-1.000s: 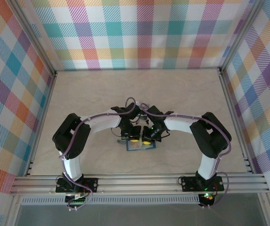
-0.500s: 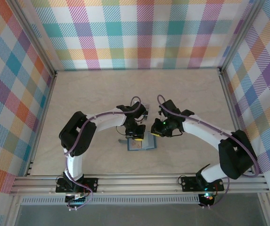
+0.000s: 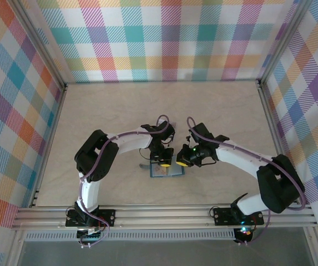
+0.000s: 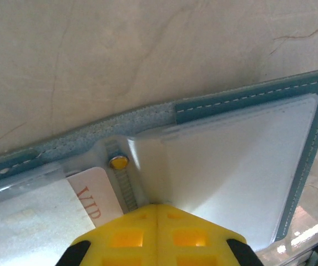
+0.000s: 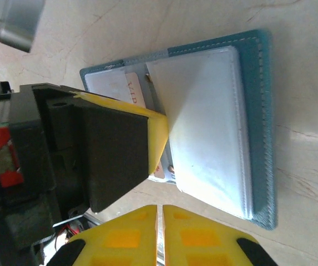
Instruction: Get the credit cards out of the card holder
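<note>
The teal card holder (image 3: 170,172) lies open on the table, its stitched rim (image 4: 231,103) framing pale insides. A pale see-through plastic sheet (image 5: 208,122) rises from its right panel to my left gripper (image 4: 157,209), which is shut on the sheet's corner by the fold. A pale card lettered VIP (image 4: 92,200) sits in the other panel beside a small brass snap (image 4: 118,162). My right gripper (image 5: 160,210) is slightly open and empty, hovering just off the holder's near edge (image 5: 258,166). The dark glossy credit cards are hidden.
A grey shiny flat piece (image 5: 9,22) lies on the table beyond the holder; I cannot tell what it is. Both wrists (image 3: 160,145) crowd over the holder. Checked walls (image 3: 159,39) ring the beige table (image 3: 220,105).
The right arm swung its elbow out to the right and lifted its gripper off the holder, and it is still raised. The left gripper stayed at the holder's fold.
</note>
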`<state>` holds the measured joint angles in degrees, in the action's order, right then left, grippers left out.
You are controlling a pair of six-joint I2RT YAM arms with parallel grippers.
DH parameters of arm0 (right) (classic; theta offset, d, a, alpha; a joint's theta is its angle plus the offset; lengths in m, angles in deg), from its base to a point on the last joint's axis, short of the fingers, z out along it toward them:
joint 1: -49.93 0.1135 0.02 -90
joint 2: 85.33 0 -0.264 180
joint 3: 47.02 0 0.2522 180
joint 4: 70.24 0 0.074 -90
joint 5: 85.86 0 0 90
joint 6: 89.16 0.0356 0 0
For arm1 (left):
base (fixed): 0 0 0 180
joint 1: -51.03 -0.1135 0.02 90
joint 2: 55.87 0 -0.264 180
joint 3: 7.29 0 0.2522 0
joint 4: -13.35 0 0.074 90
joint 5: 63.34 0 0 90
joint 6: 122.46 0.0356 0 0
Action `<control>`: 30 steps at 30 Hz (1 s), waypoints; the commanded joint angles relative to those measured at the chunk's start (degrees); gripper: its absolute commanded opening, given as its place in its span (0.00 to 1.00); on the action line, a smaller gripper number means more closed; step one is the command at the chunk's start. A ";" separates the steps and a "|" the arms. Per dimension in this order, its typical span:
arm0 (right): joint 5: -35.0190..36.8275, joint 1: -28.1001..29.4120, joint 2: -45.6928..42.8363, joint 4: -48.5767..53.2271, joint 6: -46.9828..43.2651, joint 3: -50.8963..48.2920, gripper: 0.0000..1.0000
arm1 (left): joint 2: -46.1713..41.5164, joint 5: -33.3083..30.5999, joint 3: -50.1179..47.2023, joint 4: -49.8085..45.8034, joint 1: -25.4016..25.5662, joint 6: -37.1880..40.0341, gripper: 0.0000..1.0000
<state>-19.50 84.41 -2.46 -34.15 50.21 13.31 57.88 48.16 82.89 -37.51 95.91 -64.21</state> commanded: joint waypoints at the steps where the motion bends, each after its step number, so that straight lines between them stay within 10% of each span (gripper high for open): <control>1: -4.79 0.32 2.97 -5.64 2.10 -1.45 0.11 | 1.74 1.04 -1.12 1.23 0.73 -0.41 0.01; 30: -7.74 1.12 14.30 -10.25 2.38 1.18 0.10 | -11.89 -8.31 -5.88 -4.47 -1.84 -0.88 0.01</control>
<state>-25.97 85.22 10.65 -45.05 53.53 12.34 48.09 41.52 79.31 -39.11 95.13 -65.04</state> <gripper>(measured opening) 0.092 0.050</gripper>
